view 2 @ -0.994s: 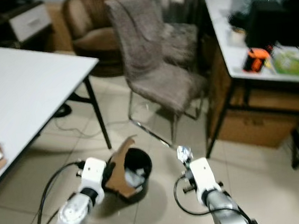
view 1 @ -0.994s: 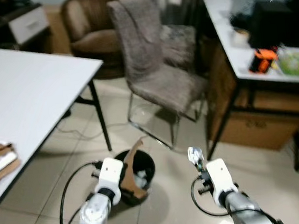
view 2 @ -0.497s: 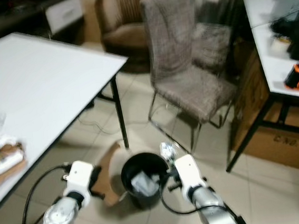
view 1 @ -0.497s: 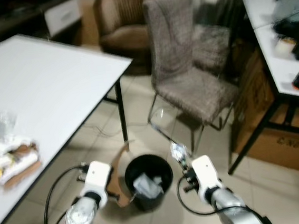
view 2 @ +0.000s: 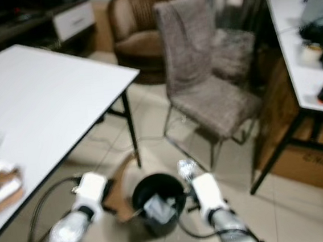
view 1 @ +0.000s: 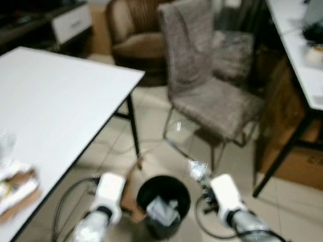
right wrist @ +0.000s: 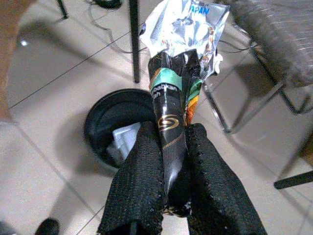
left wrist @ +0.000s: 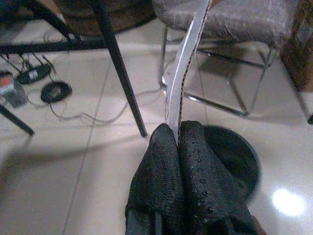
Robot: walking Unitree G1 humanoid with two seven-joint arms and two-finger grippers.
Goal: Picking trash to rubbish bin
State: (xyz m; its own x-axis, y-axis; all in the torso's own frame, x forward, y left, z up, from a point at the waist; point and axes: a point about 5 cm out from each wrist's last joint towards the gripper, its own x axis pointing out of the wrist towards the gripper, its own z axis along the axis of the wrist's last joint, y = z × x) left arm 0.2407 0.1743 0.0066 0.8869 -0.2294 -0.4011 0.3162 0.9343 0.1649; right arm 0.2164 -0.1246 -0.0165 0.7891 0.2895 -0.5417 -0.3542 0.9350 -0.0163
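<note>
Right hand (right wrist: pixel 168 147) pinched on wrapper (right wrist: pixel 178 63), held beside bin (view 1: pixel 164 203) for dropping | left hand (left wrist: pixel 178 139) pinched on cardboard (left wrist: pixel 183 73), likewise bin-bound.

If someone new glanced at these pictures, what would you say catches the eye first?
Probably the black rubbish bin on the tiled floor between the two arms, already holding crumpled white trash. Just to its right, the right gripper is shut on a shiny snack wrapper, while the left gripper pinches a piece of cardboard beside the bin. Behind stands a grey fabric chair.
</note>
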